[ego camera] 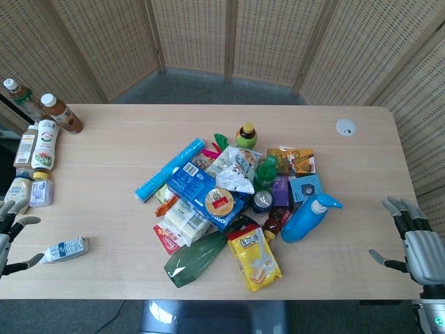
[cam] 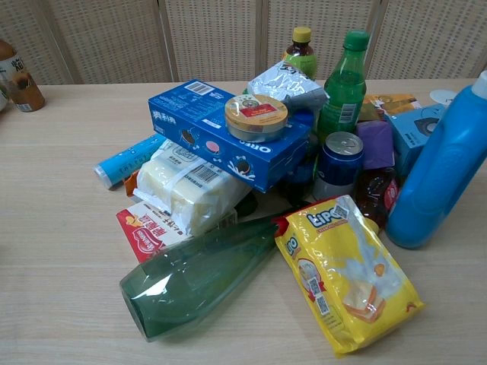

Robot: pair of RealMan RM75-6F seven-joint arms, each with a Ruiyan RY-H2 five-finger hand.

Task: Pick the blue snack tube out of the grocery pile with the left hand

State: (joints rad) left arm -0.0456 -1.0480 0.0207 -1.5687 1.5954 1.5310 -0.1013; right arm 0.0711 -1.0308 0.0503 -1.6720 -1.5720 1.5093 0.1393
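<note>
The blue snack tube [ego camera: 169,169] lies slanted along the left side of the grocery pile, its upper end against the blue cookie box [ego camera: 201,191]. In the chest view only its lower end [cam: 128,160] shows, the rest hidden behind the blue cookie box. My left hand [ego camera: 8,233] hovers at the far left edge of the table, fingers apart and holding nothing, well away from the tube. My right hand [ego camera: 416,240] sits at the far right edge, also spread and empty. Neither hand shows in the chest view.
Several bottles [ego camera: 38,142] line the table's left side, and a small packet [ego camera: 66,249] lies close to my left hand. The pile also holds a blue detergent bottle [ego camera: 309,217], a yellow snack bag [ego camera: 255,259], a green bottle [ego camera: 197,259] and a round tin [ego camera: 219,202].
</note>
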